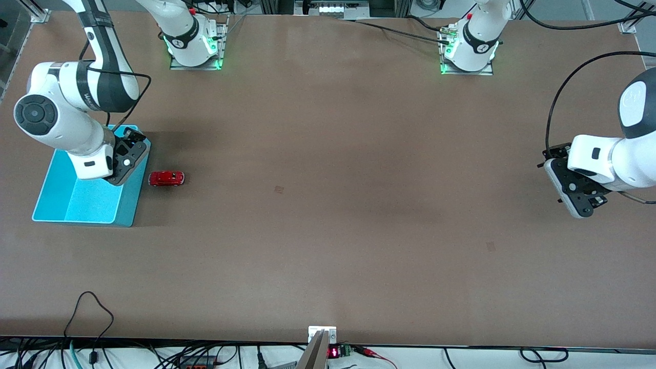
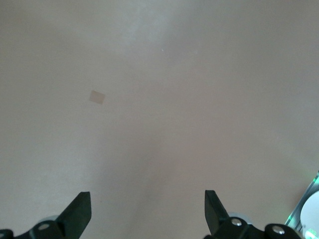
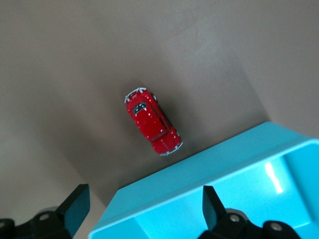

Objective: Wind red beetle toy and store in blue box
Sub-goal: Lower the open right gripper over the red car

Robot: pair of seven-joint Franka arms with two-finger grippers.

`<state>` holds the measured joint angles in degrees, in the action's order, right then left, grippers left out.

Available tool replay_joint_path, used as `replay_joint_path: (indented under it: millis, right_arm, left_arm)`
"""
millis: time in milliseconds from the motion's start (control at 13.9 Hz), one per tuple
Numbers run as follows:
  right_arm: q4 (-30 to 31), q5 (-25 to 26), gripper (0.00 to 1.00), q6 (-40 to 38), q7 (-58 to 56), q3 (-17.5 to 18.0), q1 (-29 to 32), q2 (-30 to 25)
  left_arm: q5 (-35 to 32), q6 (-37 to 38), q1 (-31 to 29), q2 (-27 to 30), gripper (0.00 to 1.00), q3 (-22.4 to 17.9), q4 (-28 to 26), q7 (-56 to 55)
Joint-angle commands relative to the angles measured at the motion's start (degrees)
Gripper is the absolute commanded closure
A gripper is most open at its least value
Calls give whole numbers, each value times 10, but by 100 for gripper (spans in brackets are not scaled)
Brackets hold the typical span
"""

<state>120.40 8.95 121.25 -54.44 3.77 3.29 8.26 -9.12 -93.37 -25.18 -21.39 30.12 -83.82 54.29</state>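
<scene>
The red beetle toy stands on the brown table right beside the blue box, on the side of the box toward the left arm's end. The box is open-topped and holds nothing I can see. My right gripper hangs open over the box wall closest to the toy, nothing between its fingers. My left gripper waits open over bare table at the left arm's end, with nothing in it.
The arm bases stand along the table's back edge. Small tape-like patches mark the tabletop. A metal bracket and cables sit at the front edge.
</scene>
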Motion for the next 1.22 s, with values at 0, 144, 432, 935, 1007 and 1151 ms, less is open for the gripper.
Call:
replay_joint_path:
  millis: [0, 144, 432, 935, 1007, 1151]
  right_arm:
    - [5, 8, 0, 18, -25, 5, 2, 5]
    - [5, 8, 0, 27, -39, 9, 2, 12]
    - [5, 8, 0, 29, -47, 9, 3, 12]
    - [5, 8, 0, 29, -48, 9, -2, 14]
    - [5, 8, 0, 29, -48, 9, -5, 18]
    - [5, 8, 0, 35, -58, 9, -7, 20]
  left_arm:
    - [-5, 20, -2, 0, 0, 15, 30, -83]
    - [-5, 26, -2, -1, 0, 24, 47, -157]
    - [-13, 63, -1, 0, 0, 55, 51, -329]
    - [-32, 74, 6, 7, 0, 64, 60, -494]
    - [-33, 74, 5, 7, 0, 64, 60, -515]
    - [-33, 74, 5, 7, 0, 64, 60, -526]
